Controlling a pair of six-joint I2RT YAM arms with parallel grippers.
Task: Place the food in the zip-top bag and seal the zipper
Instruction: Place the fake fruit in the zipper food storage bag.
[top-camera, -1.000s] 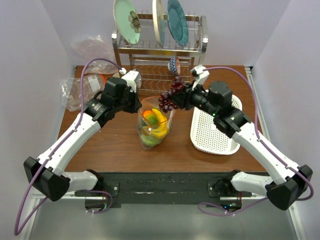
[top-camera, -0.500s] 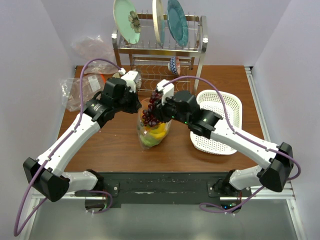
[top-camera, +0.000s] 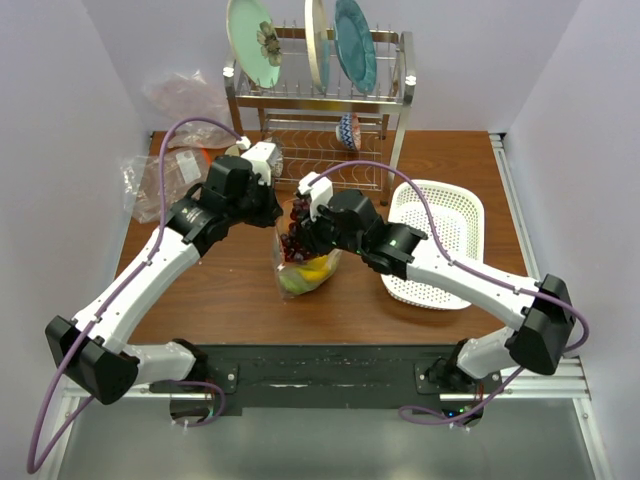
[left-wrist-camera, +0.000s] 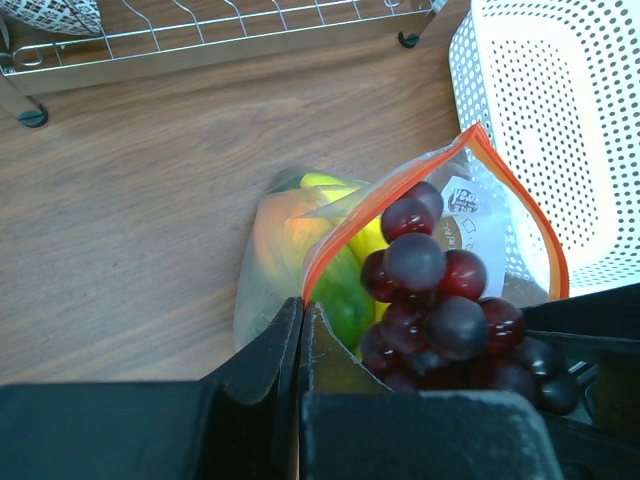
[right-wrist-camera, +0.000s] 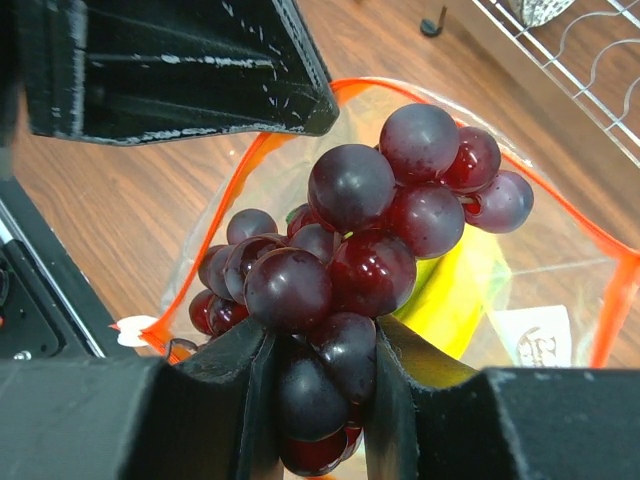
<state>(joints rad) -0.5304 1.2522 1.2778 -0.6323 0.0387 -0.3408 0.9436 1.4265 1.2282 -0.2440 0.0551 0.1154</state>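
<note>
Purple grapes (right-wrist-camera: 350, 260), clamped in my right gripper (right-wrist-camera: 325, 385), hang over the zip-top bag (left-wrist-camera: 268, 275) whose rim my left gripper (left-wrist-camera: 302, 335) pinches; bananas (right-wrist-camera: 450, 290) lie inside, zipper (left-wrist-camera: 522, 215) unsealed.

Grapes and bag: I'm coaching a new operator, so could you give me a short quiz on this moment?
1. True or false: the right pincer holds the grapes at the mouth of the zip-top bag.
2. What does the left pincer pinch? A) the white basket B) the bag at its zipper C) a plate
3. Name the yellow food already inside the bag.
Key: 1 true; 2 B; 3 banana.
</note>
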